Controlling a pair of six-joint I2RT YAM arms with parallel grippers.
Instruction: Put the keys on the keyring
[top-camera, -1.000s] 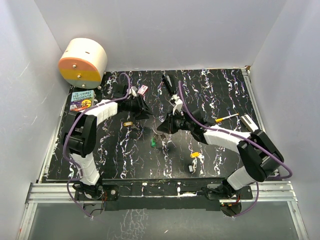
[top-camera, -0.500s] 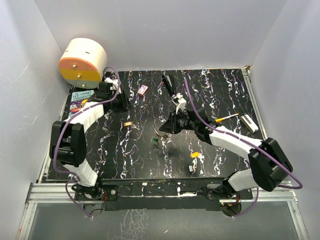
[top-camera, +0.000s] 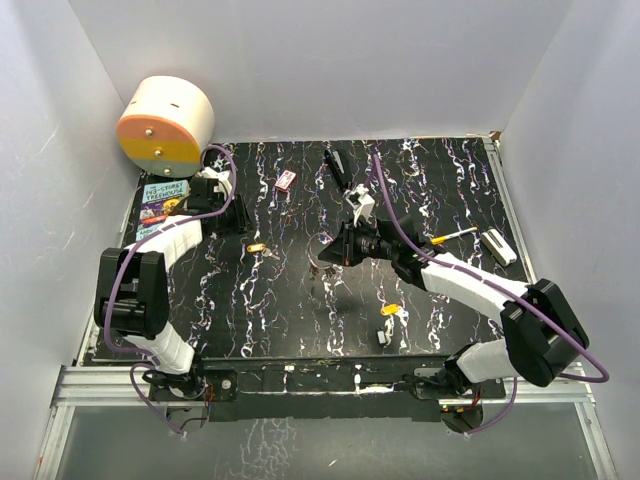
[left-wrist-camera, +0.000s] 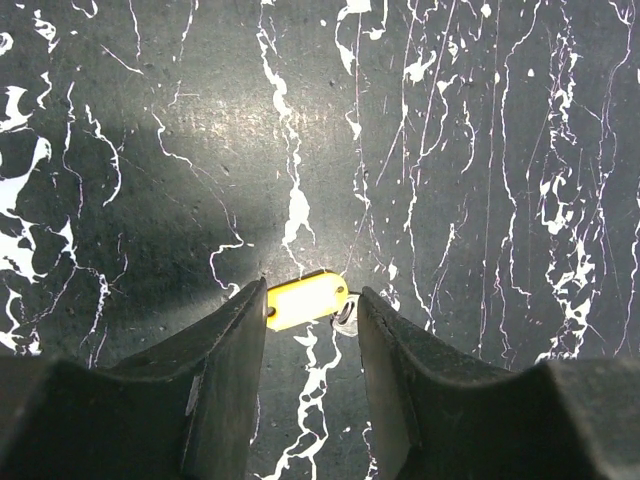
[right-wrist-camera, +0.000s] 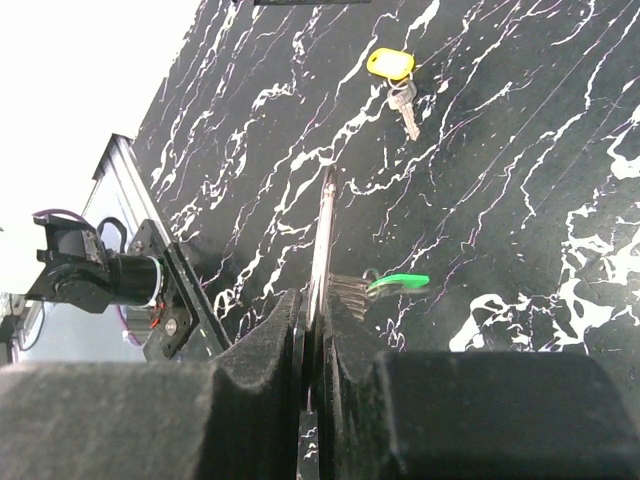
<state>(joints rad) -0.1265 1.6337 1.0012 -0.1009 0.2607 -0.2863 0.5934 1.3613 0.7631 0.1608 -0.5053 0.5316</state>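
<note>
Matte-black right fingers clamp the thin silver wire keyring; a flat green plastic-headed key sits just beside it. The left fingers stand apart, empty, well apart from it.

Keyring: thin silver ring, seen edge-on, pinched in right gripper. Green-headed key sits against the ring, just past the fingertips. Yellow-headed key lies flat, just ahead of left gripper, between its parted tips.
</note>
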